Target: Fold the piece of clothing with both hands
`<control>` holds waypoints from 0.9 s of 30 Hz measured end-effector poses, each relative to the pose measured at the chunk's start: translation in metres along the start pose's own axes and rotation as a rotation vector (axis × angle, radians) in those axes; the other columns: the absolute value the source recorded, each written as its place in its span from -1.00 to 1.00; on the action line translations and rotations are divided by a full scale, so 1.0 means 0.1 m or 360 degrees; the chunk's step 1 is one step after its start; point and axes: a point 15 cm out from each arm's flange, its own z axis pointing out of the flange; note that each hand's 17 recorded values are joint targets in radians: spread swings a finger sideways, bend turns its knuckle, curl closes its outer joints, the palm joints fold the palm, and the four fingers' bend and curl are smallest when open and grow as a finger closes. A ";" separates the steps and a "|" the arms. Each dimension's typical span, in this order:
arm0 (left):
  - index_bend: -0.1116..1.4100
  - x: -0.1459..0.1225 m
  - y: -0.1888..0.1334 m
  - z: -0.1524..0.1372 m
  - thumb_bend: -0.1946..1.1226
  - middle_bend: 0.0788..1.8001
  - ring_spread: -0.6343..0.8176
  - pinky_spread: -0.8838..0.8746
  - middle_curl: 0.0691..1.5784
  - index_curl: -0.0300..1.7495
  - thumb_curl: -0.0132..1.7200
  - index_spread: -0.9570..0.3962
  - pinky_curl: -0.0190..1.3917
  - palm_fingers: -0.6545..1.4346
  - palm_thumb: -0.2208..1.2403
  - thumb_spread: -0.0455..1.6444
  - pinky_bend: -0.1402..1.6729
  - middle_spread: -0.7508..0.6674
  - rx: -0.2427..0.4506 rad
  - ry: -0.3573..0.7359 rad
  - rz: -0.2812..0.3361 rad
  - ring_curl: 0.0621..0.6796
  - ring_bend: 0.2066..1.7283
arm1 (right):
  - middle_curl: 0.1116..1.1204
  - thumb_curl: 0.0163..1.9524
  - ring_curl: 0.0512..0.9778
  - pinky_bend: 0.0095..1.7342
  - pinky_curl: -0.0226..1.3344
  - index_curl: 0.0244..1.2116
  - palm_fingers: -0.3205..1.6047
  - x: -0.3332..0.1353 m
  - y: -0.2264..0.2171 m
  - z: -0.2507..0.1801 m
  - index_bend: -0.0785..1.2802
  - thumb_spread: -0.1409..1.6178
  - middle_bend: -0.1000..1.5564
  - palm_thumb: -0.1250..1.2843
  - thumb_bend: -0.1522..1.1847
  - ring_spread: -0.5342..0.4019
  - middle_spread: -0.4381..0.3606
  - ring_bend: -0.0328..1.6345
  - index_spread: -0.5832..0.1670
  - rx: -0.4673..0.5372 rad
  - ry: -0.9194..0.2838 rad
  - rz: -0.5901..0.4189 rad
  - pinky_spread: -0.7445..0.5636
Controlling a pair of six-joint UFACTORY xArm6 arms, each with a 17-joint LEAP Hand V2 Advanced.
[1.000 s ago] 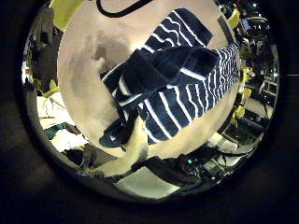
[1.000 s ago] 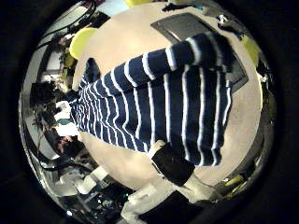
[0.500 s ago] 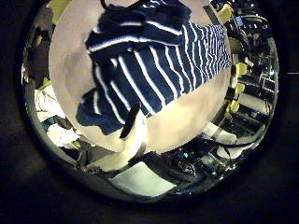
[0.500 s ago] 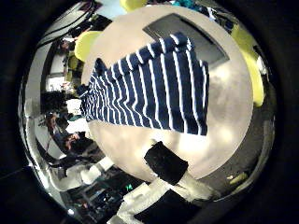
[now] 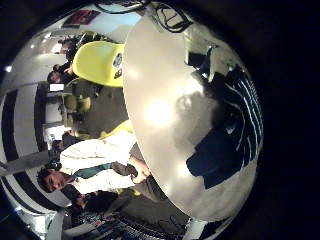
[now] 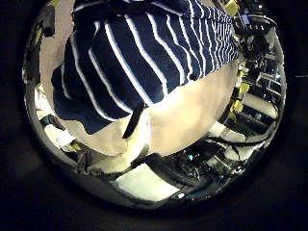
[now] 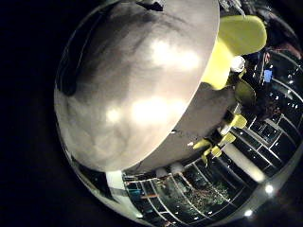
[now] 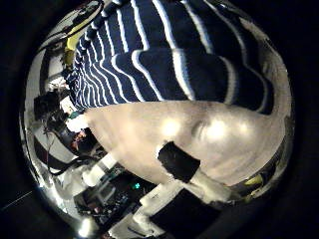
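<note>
My left hand (image 6: 135,130) shows one straight finger that reaches the garment's edge. In the right thumb side view the garment (image 8: 169,55) is also close. My right hand (image 8: 184,164) shows one finger over bare table (image 8: 199,129), away from the cloth. The left little finger side view shows the garment (image 5: 228,145) on the table.
Yellow chairs stand by the table, one in the left little finger side view (image 5: 100,62) and one in the right little finger side view (image 7: 237,38). Room clutter and equipment ring the table's edge (image 6: 154,183).
Both thumb side views have moved closer to the garment, which now fills more of each. It looked bunched one second ago and now lies spread.
</note>
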 end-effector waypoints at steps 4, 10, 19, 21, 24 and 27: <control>-0.63 -0.01 0.02 -0.04 -0.74 -0.87 -0.10 0.04 -0.51 -0.48 -0.64 0.34 -0.25 -0.22 -0.27 0.36 -0.34 0.19 0.0010 -0.0001 -0.0004 -0.26 -0.23 | -0.41 -0.64 -0.40 -0.47 -0.43 -0.51 0.12 0.01 0.00 0.01 -0.62 0.40 -0.36 0.05 -0.75 -0.15 -0.47 -0.07 -0.47 -0.0010 0.0040 -0.0008 0.44; -0.63 -0.02 0.09 0.02 -0.74 -0.87 -0.09 0.05 -0.53 -0.50 -0.64 0.34 -0.27 -0.20 -0.27 0.37 -0.34 0.19 -0.0026 0.0019 -0.0007 -0.28 -0.25 | -0.06 -0.58 -0.08 -0.04 -0.19 -0.24 0.72 0.03 0.04 -0.03 -0.25 0.39 0.05 0.31 -0.70 -0.36 -0.64 0.24 -0.64 -0.0003 0.0045 0.0004 -0.09; -0.62 0.05 0.45 0.17 -0.73 -0.85 -0.12 0.04 -0.53 -0.51 -0.65 0.33 -0.31 -0.15 -0.27 0.37 -0.37 0.15 -0.0117 0.0054 0.0026 -0.32 -0.27 | 0.38 -0.46 0.29 0.36 0.17 0.26 0.49 0.51 0.47 0.05 0.51 0.45 0.48 0.59 -0.62 -0.41 -0.57 0.58 -0.53 0.0052 -0.0010 0.0162 -0.15; -0.62 0.05 0.56 0.23 -0.74 -0.86 -0.13 0.04 -0.53 -0.51 -0.65 0.32 -0.31 -0.15 -0.27 0.38 -0.38 0.14 -0.0148 0.0063 0.0026 -0.32 -0.27 | 0.44 -0.44 0.36 0.40 0.24 0.33 0.45 0.66 0.59 0.07 0.59 0.46 0.53 0.59 -0.63 -0.41 -0.54 0.62 -0.49 0.0057 -0.0025 0.0199 -0.14; -0.62 0.02 0.69 0.29 -0.74 -0.86 -0.13 0.04 -0.54 -0.52 -0.65 0.32 -0.32 -0.14 -0.27 0.38 -0.38 0.14 -0.0169 0.0073 0.0021 -0.33 -0.28 | 0.51 -0.41 0.42 0.42 0.31 0.39 0.41 0.88 0.74 -0.02 0.64 0.47 0.58 0.60 -0.65 -0.41 -0.51 0.65 -0.44 0.0101 -0.0035 0.0242 -0.14; -0.62 0.02 0.75 0.29 -0.74 -0.86 -0.13 0.03 -0.54 -0.52 -0.65 0.32 -0.32 -0.14 -0.27 0.38 -0.38 0.14 -0.0167 0.0089 0.0019 -0.34 -0.28 | 0.55 -0.39 0.48 0.42 0.38 0.44 0.38 1.05 0.85 -0.13 0.67 0.48 0.61 0.60 -0.67 -0.40 -0.48 0.67 -0.40 0.0152 -0.0038 0.0287 -0.14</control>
